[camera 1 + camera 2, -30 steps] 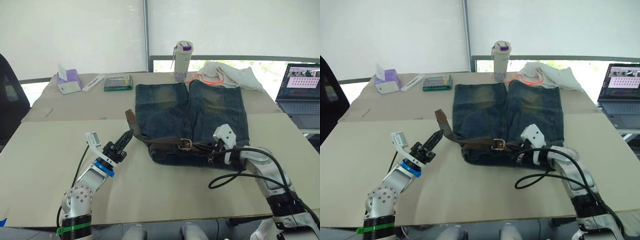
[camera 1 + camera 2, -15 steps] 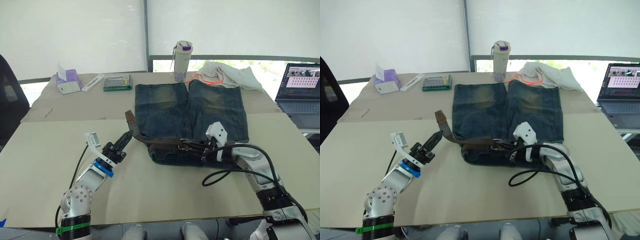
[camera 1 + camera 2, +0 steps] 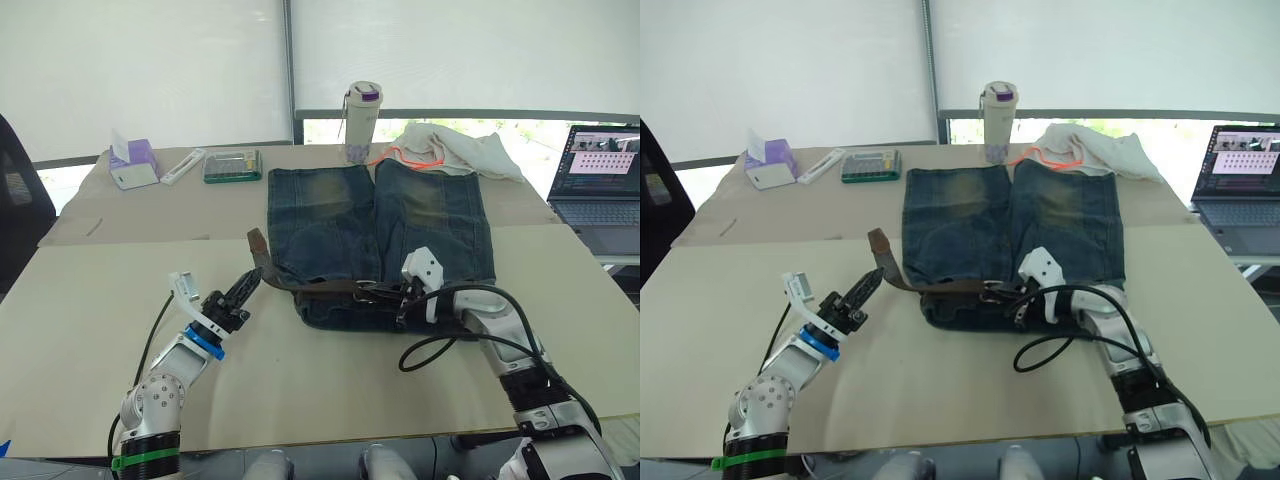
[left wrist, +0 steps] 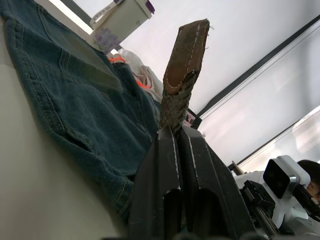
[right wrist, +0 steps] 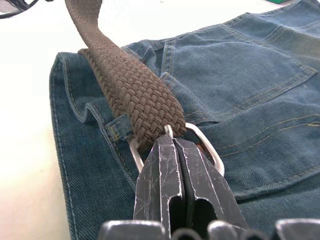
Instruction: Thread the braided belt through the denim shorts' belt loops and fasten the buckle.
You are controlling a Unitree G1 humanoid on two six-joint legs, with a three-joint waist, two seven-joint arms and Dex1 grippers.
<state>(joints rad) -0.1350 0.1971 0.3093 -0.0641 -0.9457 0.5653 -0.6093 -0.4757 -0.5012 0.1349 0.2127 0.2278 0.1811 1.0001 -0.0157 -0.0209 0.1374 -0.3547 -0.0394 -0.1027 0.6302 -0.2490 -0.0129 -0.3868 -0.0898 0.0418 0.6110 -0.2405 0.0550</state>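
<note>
The left gripper (image 4: 177,145) is pinching the belt (image 3: 318,286) just below its tip, keeping it taut. The right gripper (image 5: 176,150) is clamping at the buckle (image 5: 202,145), against the shorts (image 3: 380,225), likely for fastening.

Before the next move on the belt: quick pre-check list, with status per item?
1. Left gripper shut on the braided belt near its leather tip: ok.
2. Right gripper shut at the buckle, where the braid meets the frame: ok.
3. Belt lies across the waistband of the denim shorts between the two grippers: ok.
4. Belt passed through the belt loops: cannot tell; one denim strip shows beside the buckle in the right wrist view, the rest are not clear.
5. Buckle fastened: not ok; the free tip stands off the left side of the shorts, far from the buckle.
6. Shorts lying flat on the table: ok.
</note>
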